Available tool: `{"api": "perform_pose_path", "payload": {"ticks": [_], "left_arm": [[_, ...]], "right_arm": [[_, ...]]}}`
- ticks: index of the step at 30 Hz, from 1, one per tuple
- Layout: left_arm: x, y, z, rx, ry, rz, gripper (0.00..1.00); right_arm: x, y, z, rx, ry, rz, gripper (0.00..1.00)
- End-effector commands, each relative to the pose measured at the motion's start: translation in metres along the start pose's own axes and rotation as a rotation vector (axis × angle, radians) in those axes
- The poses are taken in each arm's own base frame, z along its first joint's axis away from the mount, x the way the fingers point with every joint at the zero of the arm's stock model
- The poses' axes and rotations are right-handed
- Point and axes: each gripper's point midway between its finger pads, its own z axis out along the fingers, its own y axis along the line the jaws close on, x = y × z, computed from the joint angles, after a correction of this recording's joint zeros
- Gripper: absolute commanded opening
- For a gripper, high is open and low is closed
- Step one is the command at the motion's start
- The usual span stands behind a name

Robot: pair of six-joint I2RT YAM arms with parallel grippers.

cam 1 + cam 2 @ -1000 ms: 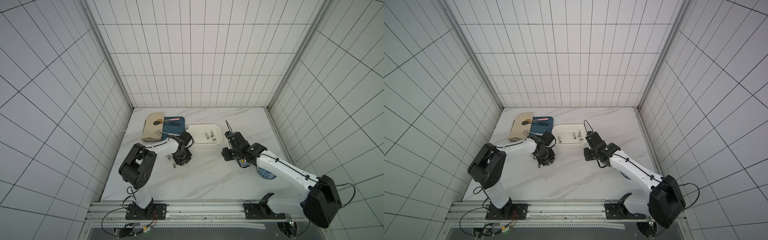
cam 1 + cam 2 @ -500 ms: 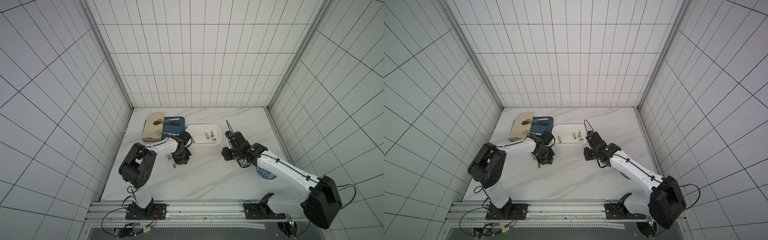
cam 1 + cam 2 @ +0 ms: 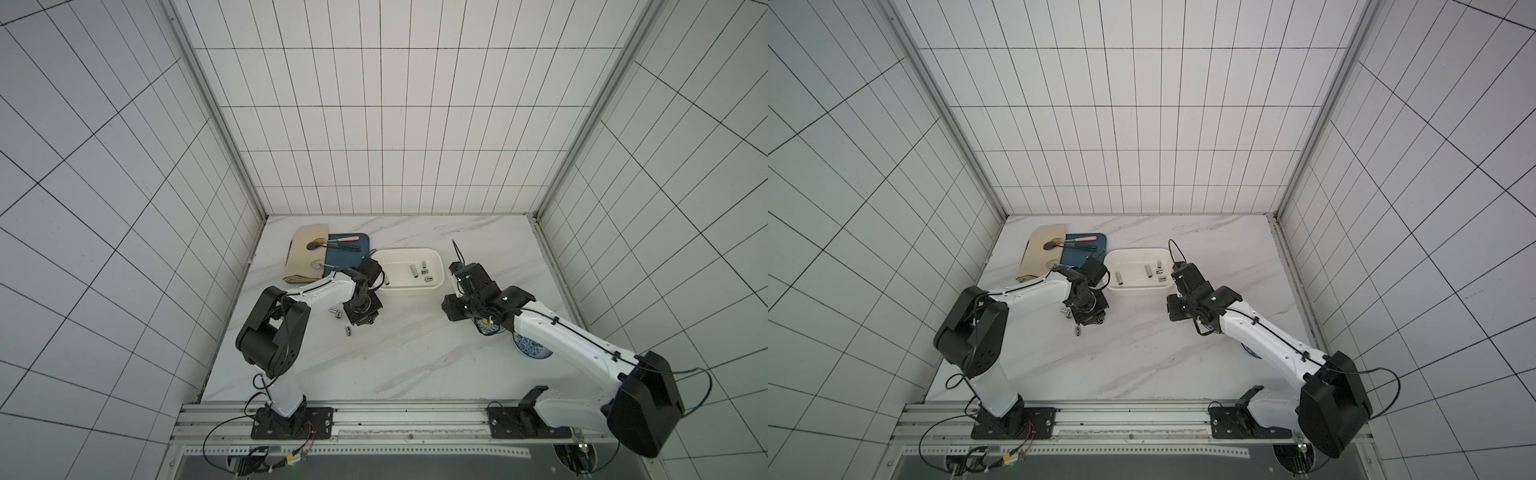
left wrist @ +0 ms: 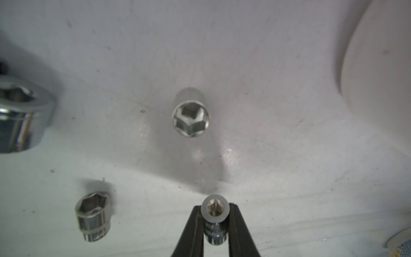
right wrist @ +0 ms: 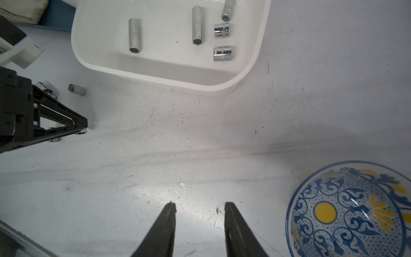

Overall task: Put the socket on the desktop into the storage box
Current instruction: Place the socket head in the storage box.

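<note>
White-tiled walls enclose the desktop (image 3: 415,357), marble-look and scuffed.

Left gripper (image 4: 214,205): jaws closed on a small socket on its side, left of and nearer than the storage box (image 3: 409,291).

Right gripper (image 5: 200,204): jaws parted, empty, above bare desktop near the box.

Procedure:
1. Raise the socket vertically until it clears the lying socket (image 4: 190,118) and the short socket (image 4: 93,217) close by.
2. Carry it far and right over the box's near wall.
3. Release low over bare floor, away from the boxed sockets (image 5: 134,35).

Not determinable: whether the held socket has left the surface. In both top views the left wrist covers the grip. The large socket (image 4: 20,115) and the patterned plate (image 5: 347,211) are cut off at the frame edges.
</note>
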Motion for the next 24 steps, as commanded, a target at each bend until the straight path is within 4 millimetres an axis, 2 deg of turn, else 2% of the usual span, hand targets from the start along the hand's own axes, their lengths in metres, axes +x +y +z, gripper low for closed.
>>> {"api": "perform_pose_path", "payload": {"ticks": [1,8,13,24], "left_arm": [[-0.015,-0.018,-0.025,0.047,-0.067,0.045,0.13],[-0.033,-0.046,-0.049,0.104,-0.103,0.077,0.13],[-0.047,-0.066,-0.063,0.14,-0.124,0.088,0.13],[-0.076,-0.098,-0.067,0.213,-0.138,0.084,0.13]], "right_arm": [[-0.007,0.01,-0.005,-0.037,-0.015,-0.019,0.4],[-0.023,0.027,-0.01,-0.1,-0.023,-0.048,0.4],[-0.033,0.037,-0.006,-0.129,-0.017,-0.059,0.4],[-0.059,0.047,0.001,-0.14,-0.039,-0.073,0.4]]}}
